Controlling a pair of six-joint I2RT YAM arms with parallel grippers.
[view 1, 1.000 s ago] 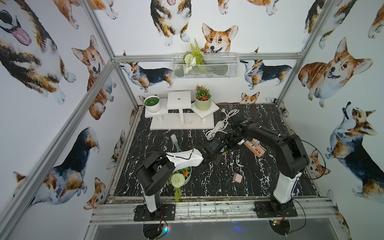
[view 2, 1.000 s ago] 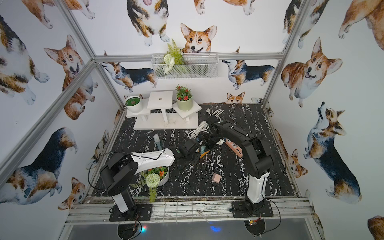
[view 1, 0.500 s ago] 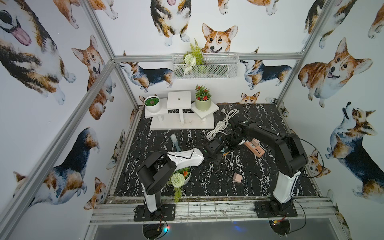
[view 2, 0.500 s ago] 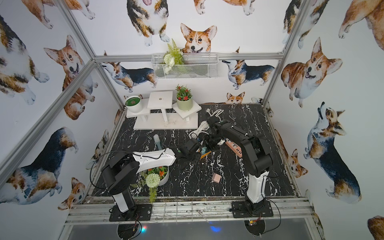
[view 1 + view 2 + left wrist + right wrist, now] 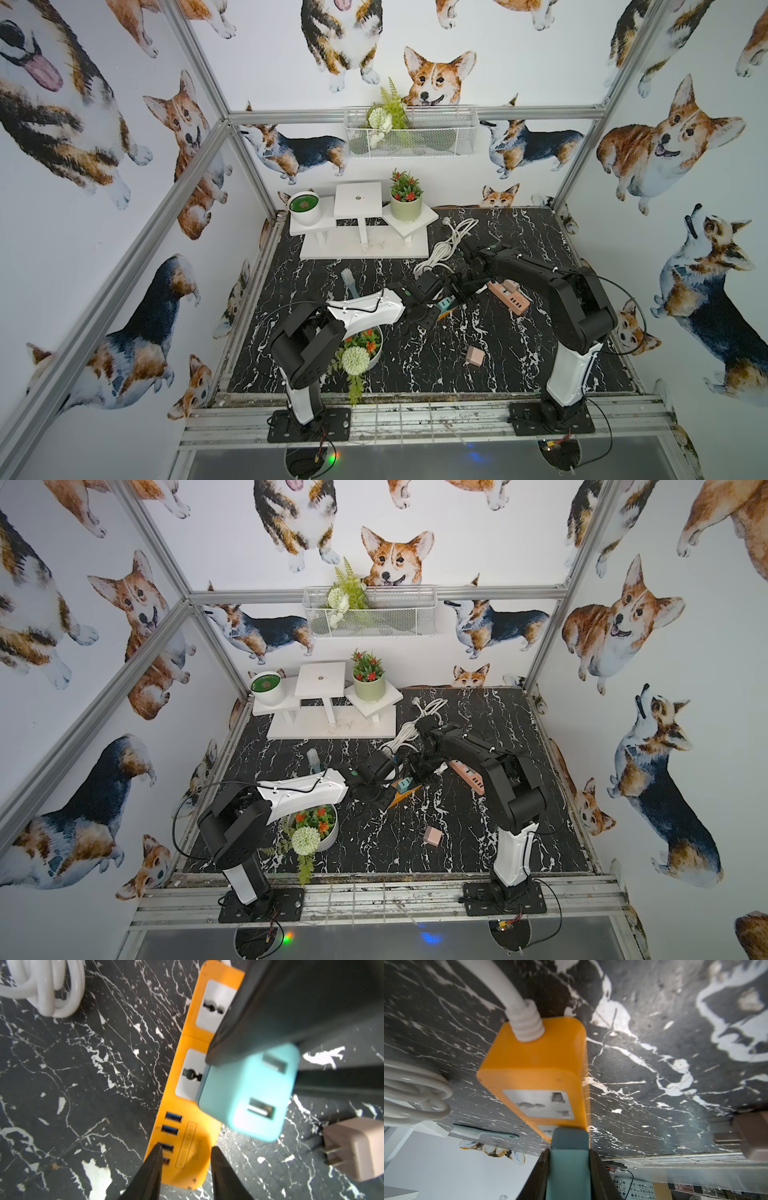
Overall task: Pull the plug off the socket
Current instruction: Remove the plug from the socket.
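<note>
Right wrist view: right hand [image 5: 569, 1153] clamped on teal boxy plastic plug [image 5: 569, 1172], dark fingers [image 5: 537, 1178] on both flanks. Plug's base at second socket of orange plastic power strip [image 5: 533, 1064]; prongs hidden. Left wrist view: left hand [image 5: 186, 1148] astride strip's USB end, gripping or merely straddling, cannot tell. Top view: plug near middle of black marble desk [image 5: 415, 365], pink power strip [image 5: 515, 301] at 3 o'clock.

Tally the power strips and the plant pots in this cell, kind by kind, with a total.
Power strips: 2, the orange strip and the pink strip.
Plant pots: 3, the white pot on the stand, the green pot, the white pot of orange flowers.
Total: 5.
</note>
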